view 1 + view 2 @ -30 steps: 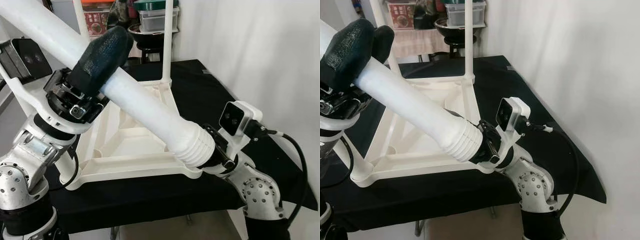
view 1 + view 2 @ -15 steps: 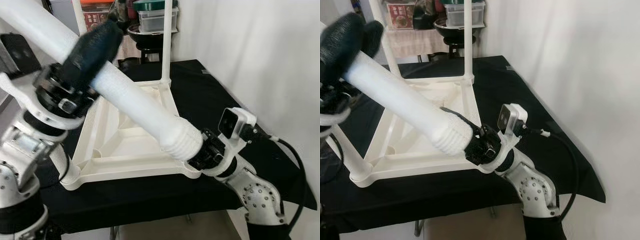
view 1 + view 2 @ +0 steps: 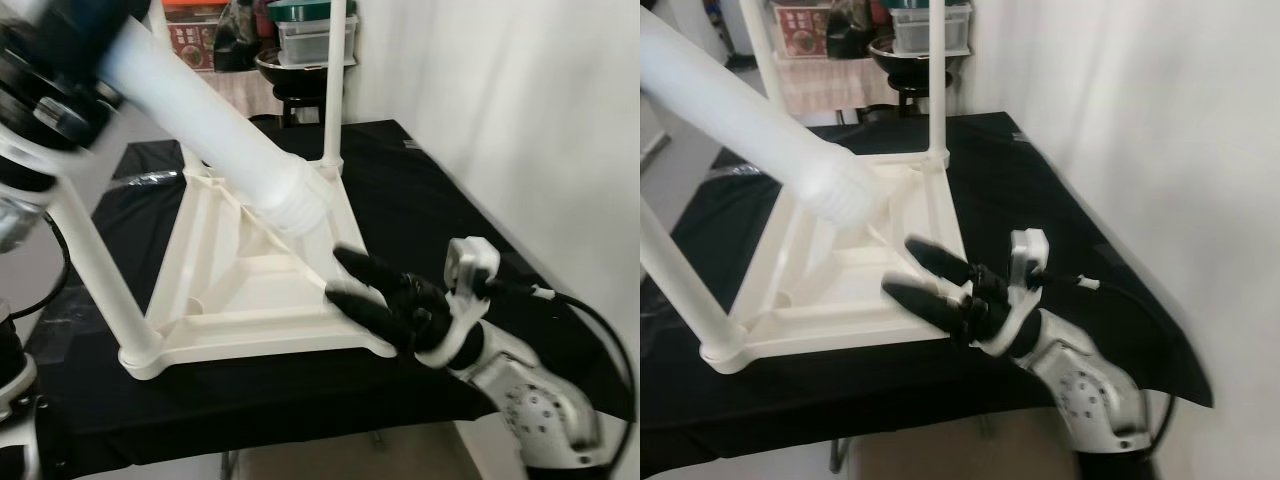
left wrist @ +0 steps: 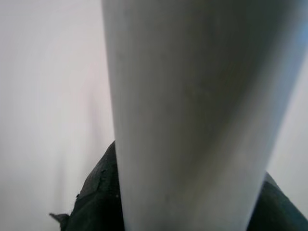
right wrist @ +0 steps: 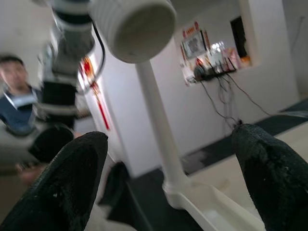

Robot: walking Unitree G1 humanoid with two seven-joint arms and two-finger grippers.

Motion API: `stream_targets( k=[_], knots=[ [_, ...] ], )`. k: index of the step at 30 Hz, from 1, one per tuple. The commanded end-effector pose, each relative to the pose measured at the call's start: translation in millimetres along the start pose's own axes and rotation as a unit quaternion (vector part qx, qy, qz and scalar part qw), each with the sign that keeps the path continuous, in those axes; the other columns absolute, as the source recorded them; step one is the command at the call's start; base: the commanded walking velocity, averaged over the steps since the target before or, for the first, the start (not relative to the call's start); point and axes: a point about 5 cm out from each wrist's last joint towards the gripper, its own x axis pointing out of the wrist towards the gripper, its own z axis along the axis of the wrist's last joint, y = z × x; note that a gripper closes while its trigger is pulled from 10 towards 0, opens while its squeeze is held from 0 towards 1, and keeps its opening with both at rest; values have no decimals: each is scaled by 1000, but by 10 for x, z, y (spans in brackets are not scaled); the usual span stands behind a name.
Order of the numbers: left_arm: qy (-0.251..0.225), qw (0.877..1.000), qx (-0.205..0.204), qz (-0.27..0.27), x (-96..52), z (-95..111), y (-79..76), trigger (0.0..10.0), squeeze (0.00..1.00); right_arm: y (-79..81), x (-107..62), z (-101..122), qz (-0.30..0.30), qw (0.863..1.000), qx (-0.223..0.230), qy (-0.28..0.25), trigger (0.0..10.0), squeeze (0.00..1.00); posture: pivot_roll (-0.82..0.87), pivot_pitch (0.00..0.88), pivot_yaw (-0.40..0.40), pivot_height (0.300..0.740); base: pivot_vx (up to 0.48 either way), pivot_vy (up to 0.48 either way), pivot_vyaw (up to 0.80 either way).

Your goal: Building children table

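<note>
Black-draped worktop (image 3: 420, 190): upturned white table (image 3: 250, 290); left gripper (image 3: 45, 50) pinches loose leg (image 3: 200, 130); right gripper (image 3: 350, 285) fingers spread at near-right corner.

Black-draped table (image 3: 420, 200), upturned white plastic children's table (image 3: 250, 300) resting directly on it, legs up

upturned tabletop (image 3: 250, 300) on black-clothed table (image 3: 420, 200), loose leg (image 3: 215, 140) above, right claw (image 3: 352, 282) at near-right corner
</note>
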Motion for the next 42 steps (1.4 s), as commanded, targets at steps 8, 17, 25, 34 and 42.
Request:
stream_targets(
  k=[8,17,25,34,42],
  knots=[
    [155,987,-3,-43,44,-564,-33,0,0,-46,-71,291,48,979,-149,131,10000,1000,-52,0,5,740,0,0,0],
    [203,973,-29,-109,11,-906,-132,0,0,151,427,274,145,964,-190,121,10000,961,-52,0,7,740,0,0,0],
    [198,972,-26,-123,38,-950,-150,0,0,54,614,182,124,962,-194,148,10000,0,-45,0,-1,740,0,0,0],
    [189,969,-25,-154,94,-1076,-197,0,0,-85,956,91,53,970,-172,163,10000,0,-44,0,-10,740,0,0,0],
    [194,967,-22,-165,113,-1143,-226,0,0,-112,1022,46,29,975,-155,159,8196,0,-46,0,-11,740,0,0,0]
  ],
)
